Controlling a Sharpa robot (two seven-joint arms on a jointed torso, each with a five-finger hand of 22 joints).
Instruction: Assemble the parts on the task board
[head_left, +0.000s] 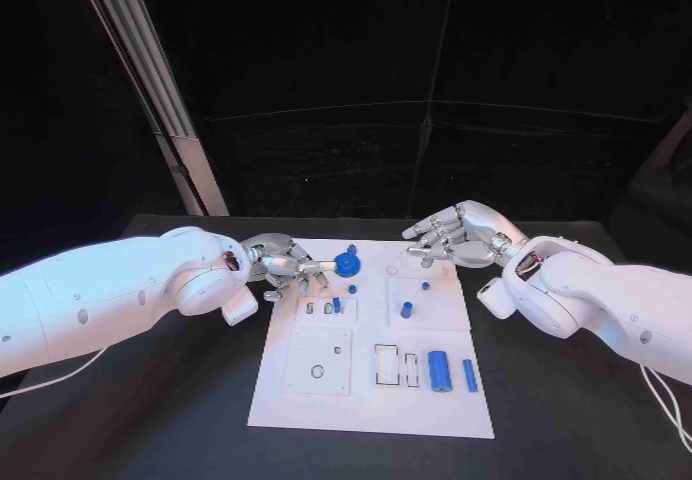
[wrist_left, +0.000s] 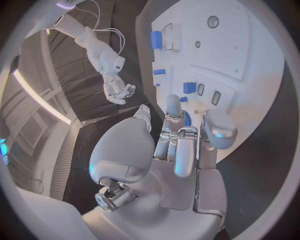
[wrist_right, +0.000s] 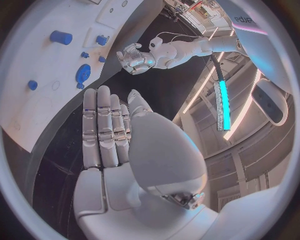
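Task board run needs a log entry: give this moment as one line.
left hand: fingers at blue disc part, grip unclear | right hand: open, above task board far edge | blue cylinder: lying near edge

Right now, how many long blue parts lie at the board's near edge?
2. A thick blue cylinder and a slimmer blue bar beside it toward the robot's right, near the task board's near right corner. The left hand may hide other parts farther up.
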